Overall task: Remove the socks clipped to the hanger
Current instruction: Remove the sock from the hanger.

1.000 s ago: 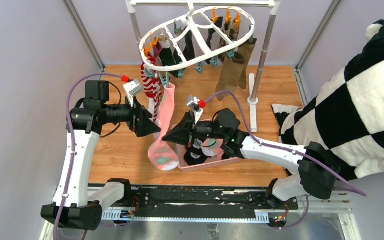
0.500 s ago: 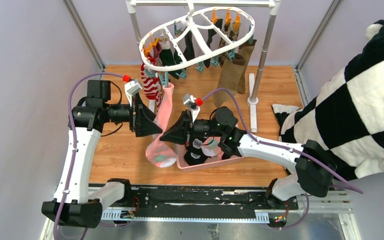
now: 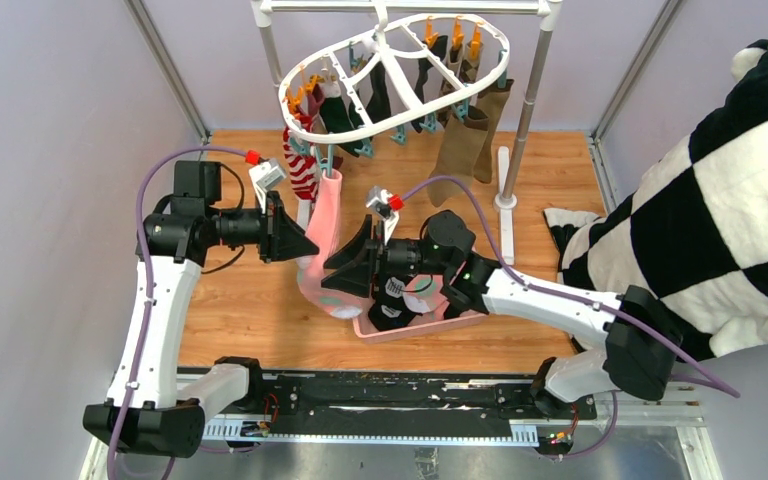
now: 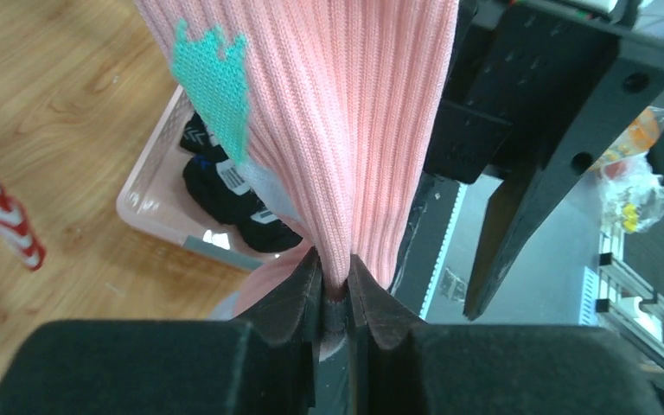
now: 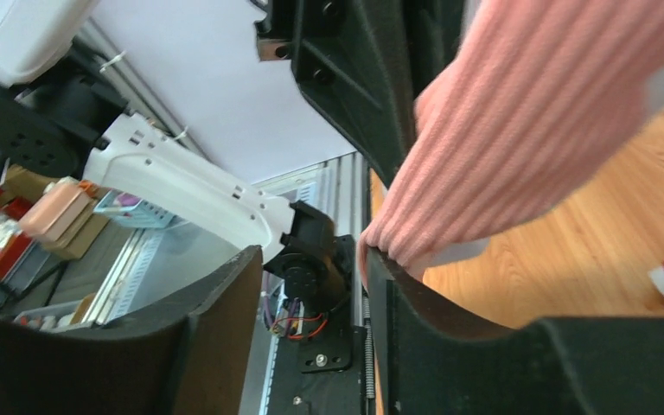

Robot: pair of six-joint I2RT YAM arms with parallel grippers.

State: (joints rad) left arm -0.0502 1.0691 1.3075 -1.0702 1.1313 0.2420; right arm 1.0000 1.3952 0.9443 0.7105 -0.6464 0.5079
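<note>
Above the wooden table's middle, the pink sock is dangling from the hanger's near-left rim. Soft, light and stretchy, it is bunching where the left pincer is pinching it partway down, likely a sound hold, while the right pincer is gaping beside it. Tags on black socks in the basket are showing unreadable barcodes.

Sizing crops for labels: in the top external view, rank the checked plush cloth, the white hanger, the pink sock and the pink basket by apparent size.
1. checked plush cloth
2. white hanger
3. pink sock and pink basket: unranked, the right arm hides much of the basket.
</note>
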